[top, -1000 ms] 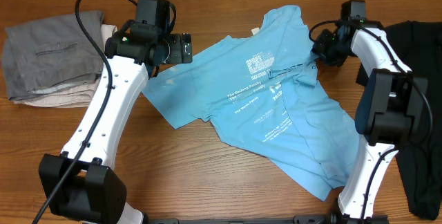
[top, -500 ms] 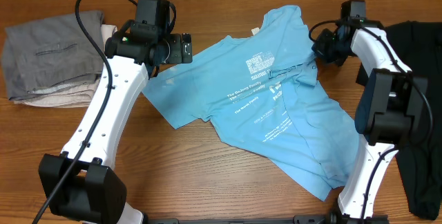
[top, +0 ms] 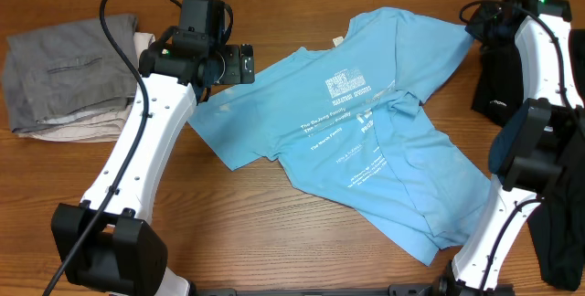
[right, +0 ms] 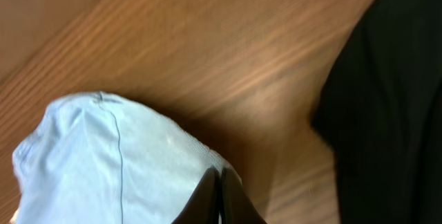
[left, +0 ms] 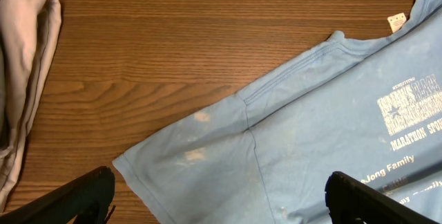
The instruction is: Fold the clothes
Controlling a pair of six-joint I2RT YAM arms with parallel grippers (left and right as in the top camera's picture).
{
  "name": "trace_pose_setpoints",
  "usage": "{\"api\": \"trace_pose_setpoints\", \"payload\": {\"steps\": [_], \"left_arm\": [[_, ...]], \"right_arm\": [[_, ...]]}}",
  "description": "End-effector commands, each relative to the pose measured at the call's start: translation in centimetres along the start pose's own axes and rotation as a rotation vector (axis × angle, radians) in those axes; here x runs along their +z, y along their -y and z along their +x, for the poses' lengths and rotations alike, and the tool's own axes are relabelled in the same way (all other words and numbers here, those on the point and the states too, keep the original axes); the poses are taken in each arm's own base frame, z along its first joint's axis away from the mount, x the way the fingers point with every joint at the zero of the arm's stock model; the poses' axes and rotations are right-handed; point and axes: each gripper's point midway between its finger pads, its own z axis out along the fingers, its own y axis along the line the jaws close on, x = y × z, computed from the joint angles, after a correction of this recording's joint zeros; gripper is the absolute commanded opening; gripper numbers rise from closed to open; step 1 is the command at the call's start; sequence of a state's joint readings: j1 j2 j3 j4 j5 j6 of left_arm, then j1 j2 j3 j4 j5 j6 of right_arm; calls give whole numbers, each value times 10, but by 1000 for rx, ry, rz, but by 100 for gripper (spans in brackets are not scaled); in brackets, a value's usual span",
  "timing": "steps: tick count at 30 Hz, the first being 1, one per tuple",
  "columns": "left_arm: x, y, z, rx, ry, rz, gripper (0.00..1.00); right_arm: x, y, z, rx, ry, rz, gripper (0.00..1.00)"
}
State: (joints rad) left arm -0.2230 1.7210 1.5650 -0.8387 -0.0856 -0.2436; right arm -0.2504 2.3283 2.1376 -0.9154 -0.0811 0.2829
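Observation:
The clothes, a light blue T-shirt [top: 366, 150] with white print facing up, lie spread and rumpled across the middle of the table. My right gripper [top: 477, 29] is at the far right corner, shut on the hem of the shirt's right sleeve [right: 103, 162], which is stretched out toward it. In the right wrist view its tips [right: 219, 177] are pressed together on the pale fabric edge. My left gripper [top: 239, 64] hovers open over the left sleeve [left: 207, 148], its black fingers [left: 76, 196] wide apart and touching nothing.
A folded grey garment [top: 69, 72] lies at the far left, with a pale cloth [left: 24, 65] beside it. A black garment [top: 507, 77] lies along the right edge, close to the right arm, and shows in the right wrist view [right: 394, 99].
My right gripper closed on the right sleeve and moved up and to the right, drawing the bunched sleeve out flat. The left arm stayed still.

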Motion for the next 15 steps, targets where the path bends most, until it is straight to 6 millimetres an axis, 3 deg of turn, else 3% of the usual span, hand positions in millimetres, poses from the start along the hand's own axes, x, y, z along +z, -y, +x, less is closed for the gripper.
{"api": "trace_pose_setpoints", "payload": {"steps": [1,8,10,12,15], "left_arm": [[0,2,0,-7,-1,9,100],[0,1,0,-8,-1,7,100],[0,1,0,-8,-1,7,100],[0,2,0,-7,-1,8,100],[0,2,0,-7,-1,8,100]], "right_arm": [[5,4,-9,-60,51,53,4],[0,15,-32,-51,141,101,4],[-6,18,-40,-42,159,101,36],[-16,20,-46,-35,164,103,45],[-41,14,-54,-34,164,96,85]]}}
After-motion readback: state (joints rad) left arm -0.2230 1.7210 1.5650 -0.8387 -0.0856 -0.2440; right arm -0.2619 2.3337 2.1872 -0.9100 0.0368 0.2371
